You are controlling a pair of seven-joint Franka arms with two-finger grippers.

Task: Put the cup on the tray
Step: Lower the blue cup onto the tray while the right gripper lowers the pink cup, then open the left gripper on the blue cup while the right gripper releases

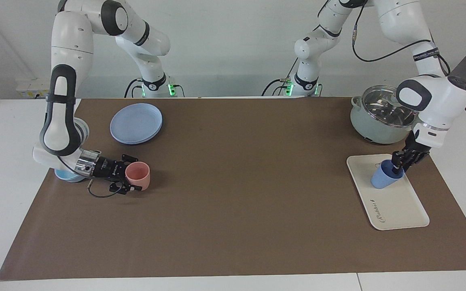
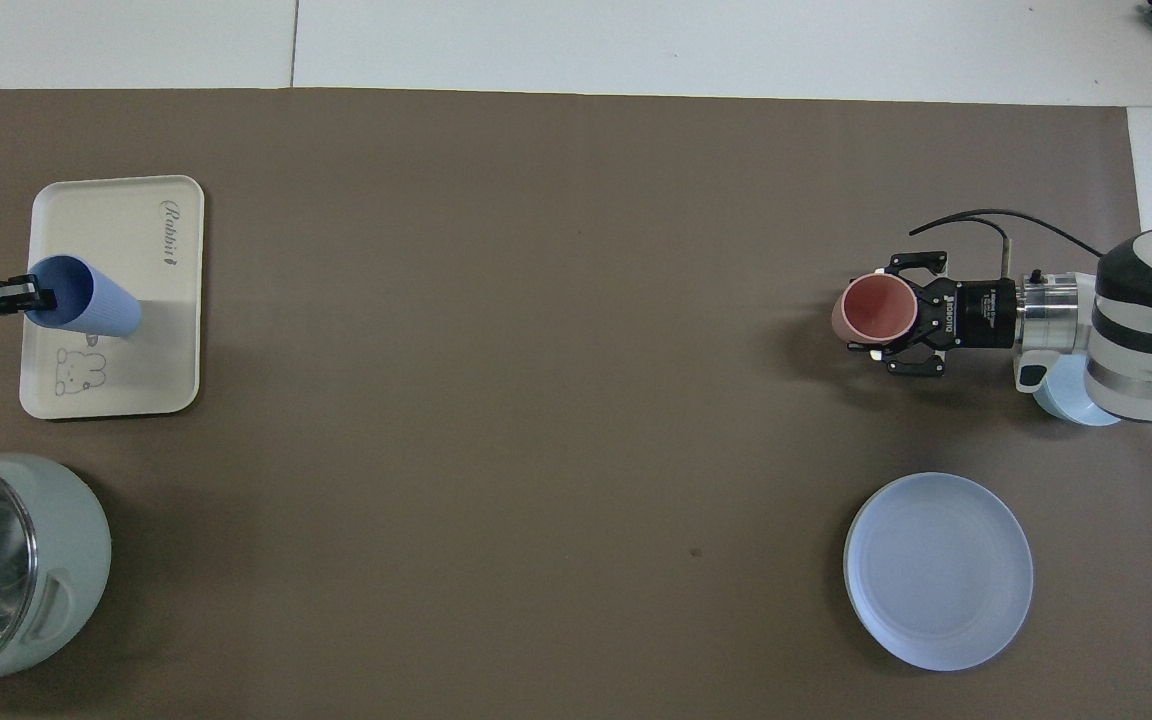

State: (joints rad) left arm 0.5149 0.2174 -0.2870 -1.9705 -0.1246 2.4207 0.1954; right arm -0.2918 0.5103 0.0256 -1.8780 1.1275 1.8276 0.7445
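- cup on tray, tilted, base down near the tray's robot-side end, at the left arm's end of the counter
- left gripper at cup rim, one finger inside; can't tell if jaws grip or have let go
- right gripper jaws closed on pink tumbler rim, near the counter's right-arm end

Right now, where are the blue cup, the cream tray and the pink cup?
blue cup [image 1: 381, 180], facing view, on its side wall.
cream tray [image 1: 399, 206], facing view, on a bare part of its floor beside the lettering.
pink cup [image 2: 874, 308], overhead view, on the inside of its mouth.
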